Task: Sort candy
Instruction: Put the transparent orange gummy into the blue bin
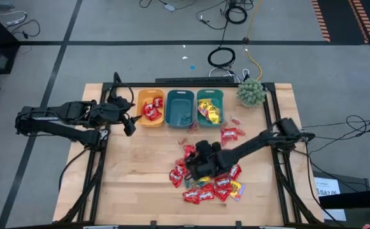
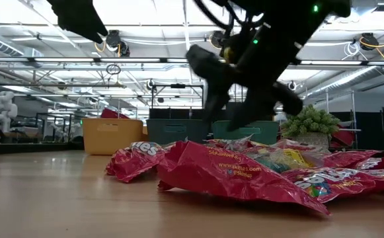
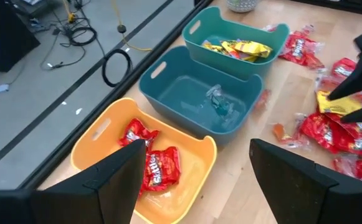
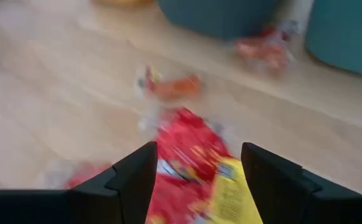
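A pile of candy [image 1: 211, 178], mostly shiny red packets with some yellow ones, lies on the wooden table right of centre. My right gripper [image 1: 192, 166] hangs open just over the pile's left part; in its wrist view a red packet [image 4: 187, 155] and a yellow packet [image 4: 230, 196] lie under the gap between the fingers. My left gripper [image 1: 128, 124] waits open beside the orange bin [image 1: 151, 107], which holds red packets [image 3: 157, 165]. The middle teal bin [image 3: 196, 93] holds small clear pieces. The right teal bin [image 3: 237, 37] holds yellow packets.
A green spiky plant [image 1: 251, 92] stands at the far right corner beside the bins. A few small loose sweets [image 1: 186, 136] lie between the bins and the pile. Bare wood [image 1: 134, 178] lies left of the pile. Cables run over the floor beyond the table.
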`<state>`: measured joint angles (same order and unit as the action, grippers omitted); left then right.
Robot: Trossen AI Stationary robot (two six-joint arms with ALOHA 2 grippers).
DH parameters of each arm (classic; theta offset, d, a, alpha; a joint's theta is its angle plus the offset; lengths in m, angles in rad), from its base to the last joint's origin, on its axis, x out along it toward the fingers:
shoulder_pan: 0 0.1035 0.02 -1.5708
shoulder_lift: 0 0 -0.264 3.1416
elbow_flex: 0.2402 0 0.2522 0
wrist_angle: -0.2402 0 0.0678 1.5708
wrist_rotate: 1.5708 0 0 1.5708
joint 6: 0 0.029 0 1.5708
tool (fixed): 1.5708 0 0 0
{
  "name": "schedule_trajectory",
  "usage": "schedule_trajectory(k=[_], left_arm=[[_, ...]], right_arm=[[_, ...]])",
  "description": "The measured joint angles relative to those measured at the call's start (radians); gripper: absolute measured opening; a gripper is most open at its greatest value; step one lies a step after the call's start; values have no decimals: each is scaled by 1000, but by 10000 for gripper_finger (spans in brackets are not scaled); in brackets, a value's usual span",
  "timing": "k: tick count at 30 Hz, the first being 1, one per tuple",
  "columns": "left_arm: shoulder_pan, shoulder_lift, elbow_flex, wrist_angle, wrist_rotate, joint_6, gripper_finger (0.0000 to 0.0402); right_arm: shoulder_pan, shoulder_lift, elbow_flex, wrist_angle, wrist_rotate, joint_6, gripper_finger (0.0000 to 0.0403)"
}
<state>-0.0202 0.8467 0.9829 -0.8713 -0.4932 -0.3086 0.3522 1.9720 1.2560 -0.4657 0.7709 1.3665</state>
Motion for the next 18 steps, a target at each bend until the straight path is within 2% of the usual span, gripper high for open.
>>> schedule_trajectory(k=[4, 7, 12, 18], left_arm=[[0, 0, 0, -1, 29, 0, 297], [0, 0, 0, -1, 37, 0, 297], [0, 0, 0, 0, 46, 0, 297], [0, 0, 0, 0, 46, 0, 297]], right_arm=[[4, 92, 1, 149, 154, -37, 224], [-9, 162, 1, 237, 227, -113, 224], [-34, 251, 2, 336, 239, -119, 224], [-39, 239, 2, 364, 224, -191, 224]])
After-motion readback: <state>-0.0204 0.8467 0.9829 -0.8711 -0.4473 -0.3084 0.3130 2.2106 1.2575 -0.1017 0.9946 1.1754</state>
